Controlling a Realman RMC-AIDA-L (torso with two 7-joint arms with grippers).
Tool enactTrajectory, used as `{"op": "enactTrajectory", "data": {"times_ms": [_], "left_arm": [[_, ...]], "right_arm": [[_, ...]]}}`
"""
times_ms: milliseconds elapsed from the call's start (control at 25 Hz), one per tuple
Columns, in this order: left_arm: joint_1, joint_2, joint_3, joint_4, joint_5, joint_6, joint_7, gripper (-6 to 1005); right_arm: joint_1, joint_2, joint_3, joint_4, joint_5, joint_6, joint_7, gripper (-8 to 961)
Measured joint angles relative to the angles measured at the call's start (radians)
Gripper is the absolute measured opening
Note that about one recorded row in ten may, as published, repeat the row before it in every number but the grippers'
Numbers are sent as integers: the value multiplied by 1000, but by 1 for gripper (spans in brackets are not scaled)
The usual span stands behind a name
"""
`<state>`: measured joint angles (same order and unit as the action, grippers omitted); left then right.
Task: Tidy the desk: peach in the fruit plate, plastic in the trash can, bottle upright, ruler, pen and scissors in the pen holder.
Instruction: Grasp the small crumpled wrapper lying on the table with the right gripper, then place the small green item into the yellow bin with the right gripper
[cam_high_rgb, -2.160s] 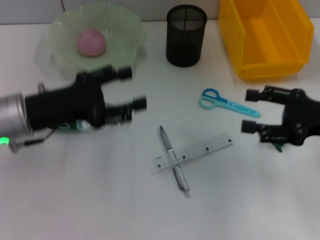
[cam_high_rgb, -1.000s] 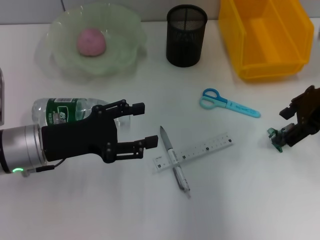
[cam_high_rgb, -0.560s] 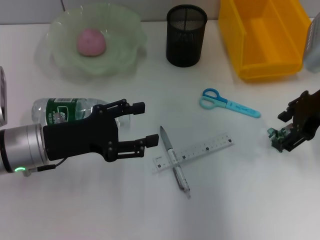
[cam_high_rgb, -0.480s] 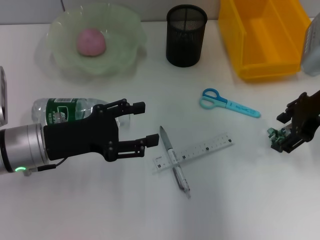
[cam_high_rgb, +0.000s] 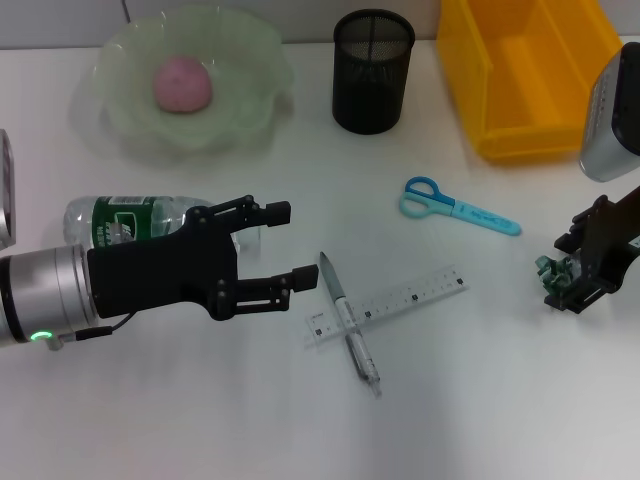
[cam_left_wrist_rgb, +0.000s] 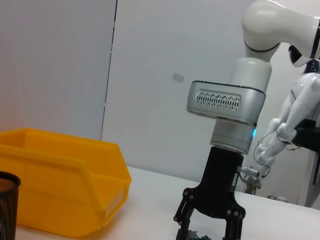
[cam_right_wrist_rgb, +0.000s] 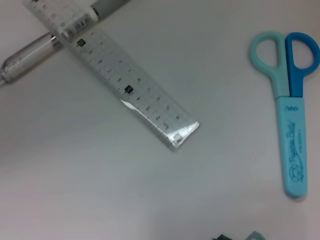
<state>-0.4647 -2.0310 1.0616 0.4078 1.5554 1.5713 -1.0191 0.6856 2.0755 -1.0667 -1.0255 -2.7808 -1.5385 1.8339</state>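
Observation:
The pink peach (cam_high_rgb: 183, 83) lies in the pale green fruit plate (cam_high_rgb: 250, 50). A clear bottle (cam_high_rgb: 125, 220) with a green label lies on its side behind my left arm. My left gripper (cam_high_rgb: 292, 245) hovers open beside it, fingers pointing toward the grey pen (cam_high_rgb: 348, 322), which lies crossed by the clear ruler (cam_high_rgb: 390, 303) (cam_right_wrist_rgb: 125, 85). Blue scissors (cam_high_rgb: 455, 205) (cam_right_wrist_rgb: 290, 100) lie further right. A small piece of green plastic (cam_high_rgb: 550, 270) (cam_left_wrist_rgb: 197, 235) sits at the right, with my right gripper (cam_high_rgb: 566, 274) (cam_left_wrist_rgb: 207, 231) pointing down, open, its fingers either side of it.
The black mesh pen holder (cam_high_rgb: 372, 70) stands at the back centre. The yellow bin (cam_high_rgb: 530, 70) (cam_left_wrist_rgb: 60, 185) serving as trash can is at the back right. The table edge runs far behind the right gripper.
My left arm came off the bottle toward the pen and then held still. My right gripper turned to point down over the green plastic, its wrist rising into view at the right edge.

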Motion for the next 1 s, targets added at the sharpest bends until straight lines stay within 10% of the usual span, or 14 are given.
{"op": "enactTrajectory", "data": {"times_ms": [400, 720, 1000], "left_arm": [[0, 0, -4, 4, 0, 3, -4, 834], [-2, -1, -5, 7, 0, 1, -4, 834], [-7, -2, -5, 7, 0, 1, -4, 834]], "right_arm": [[-12, 0, 4, -3, 0, 16, -4, 639], [-9, -7, 21, -12, 7, 0, -1, 361], [19, -34, 210, -77, 131, -142, -7, 266]]}}
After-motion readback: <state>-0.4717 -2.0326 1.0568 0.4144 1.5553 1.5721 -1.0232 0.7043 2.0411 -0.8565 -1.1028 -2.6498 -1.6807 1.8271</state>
